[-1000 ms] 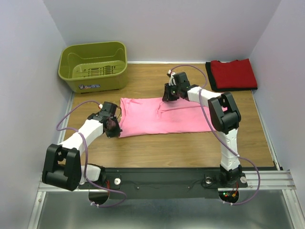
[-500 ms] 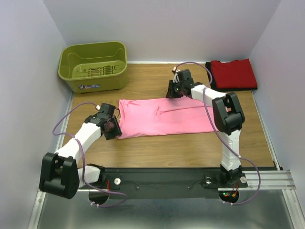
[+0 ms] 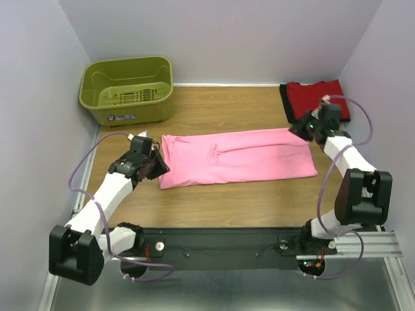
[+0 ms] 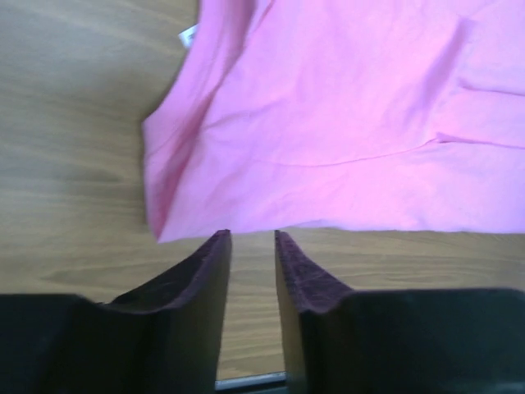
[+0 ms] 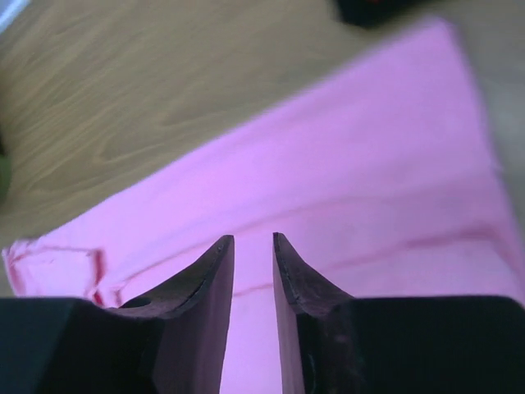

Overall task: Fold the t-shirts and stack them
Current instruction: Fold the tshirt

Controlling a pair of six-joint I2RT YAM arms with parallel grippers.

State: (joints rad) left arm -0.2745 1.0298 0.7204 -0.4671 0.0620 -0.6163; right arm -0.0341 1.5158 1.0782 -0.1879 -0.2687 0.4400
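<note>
Wooden bench [image 3: 214, 201]. At 9 o'clock the left pincer [image 3: 154, 165] has its jaws narrowly apart and empty, just short of the bright pink t-shirt [image 3: 237, 157]. The shirt lies mid-bench, folded into a long band running from 9 to 3 o'clock. The right pincer [image 3: 301, 127], slightly parted and holding nothing, is over the band's far 3 o'clock corner. At 1 o'clock a folded red t-shirt [image 3: 314, 97] lies on a black one [image 3: 286, 107]. An olive basket [image 3: 130, 107] stands at 11.
</note>
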